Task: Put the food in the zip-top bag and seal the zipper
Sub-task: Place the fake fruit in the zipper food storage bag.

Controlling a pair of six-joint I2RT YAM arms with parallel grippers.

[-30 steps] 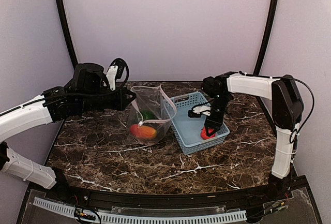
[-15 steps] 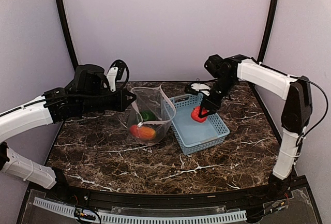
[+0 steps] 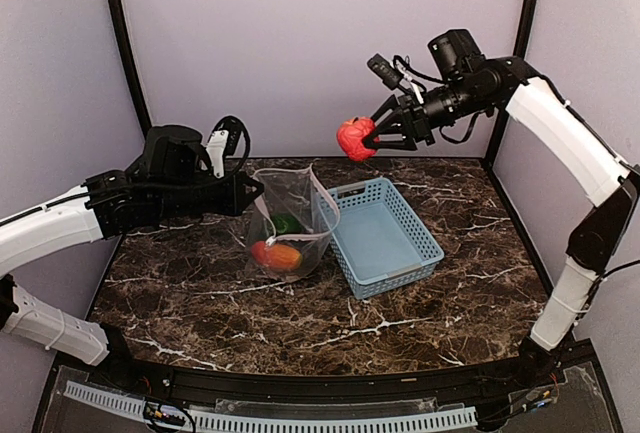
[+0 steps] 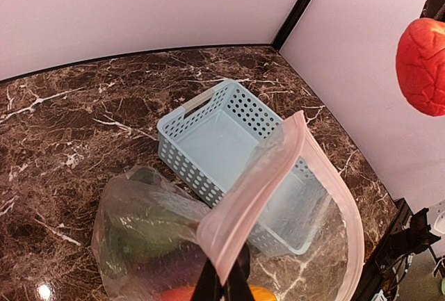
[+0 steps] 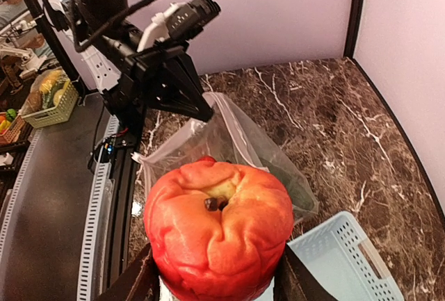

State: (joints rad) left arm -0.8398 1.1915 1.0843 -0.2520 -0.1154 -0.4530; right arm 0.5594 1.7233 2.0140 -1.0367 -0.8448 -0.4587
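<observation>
left end effector (image 3: 259, 190) pinched closed; right end effector (image 3: 367, 138) held high, gripping.

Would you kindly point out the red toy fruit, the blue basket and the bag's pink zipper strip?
red toy fruit (image 3: 353, 139): top view, its middle.
blue basket (image 3: 385, 238): top view, bare floor.
zipper strip (image 4: 263, 176): left wrist view, band's middle.

In right tool (image 3: 368, 138), black: fruit (image 3: 354, 139) red, shading to yellow round a brown stem pit. At left tool (image 3: 258, 191), black: zip-top bag (image 3: 290, 215) clear, zipper (image 4: 261, 176) pale pink; inside it an orange piece (image 3: 277, 255) and a green piece (image 3: 287, 222). Below right tool: basket (image 3: 385, 236) light blue, perforated lattice. Underneath: worktop (image 3: 200, 293) dark brown marble, white veining.
</observation>
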